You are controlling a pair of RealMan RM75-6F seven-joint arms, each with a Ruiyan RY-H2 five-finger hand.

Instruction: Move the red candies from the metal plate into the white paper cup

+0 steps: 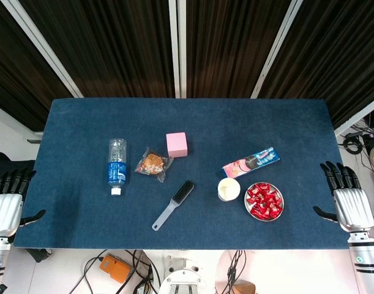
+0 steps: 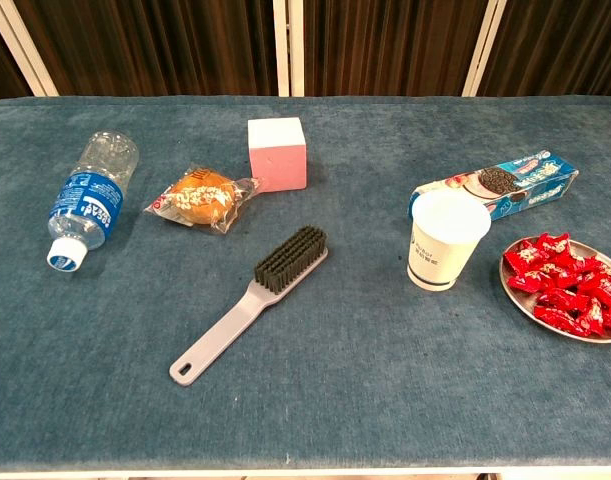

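Chest view: metal plate [image 2: 545,318] cut off at right edge, neither hand visible. Head view: left hand [image 1: 6,205] clipped at left edge; biscuit box [image 1: 251,162] lettering too small to read.

red candies [image 2: 570,283] heaped on metal plate [image 2: 518,291], white paper cup [image 2: 444,241] upright beside

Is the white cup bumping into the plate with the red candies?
Apart. In the chest view a strip of blue cloth shows between the white paper cup and the rim of the metal plate.

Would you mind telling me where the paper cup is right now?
The cup stands upright on the table's right half, just left of the candy plate and in front of the cookie box.
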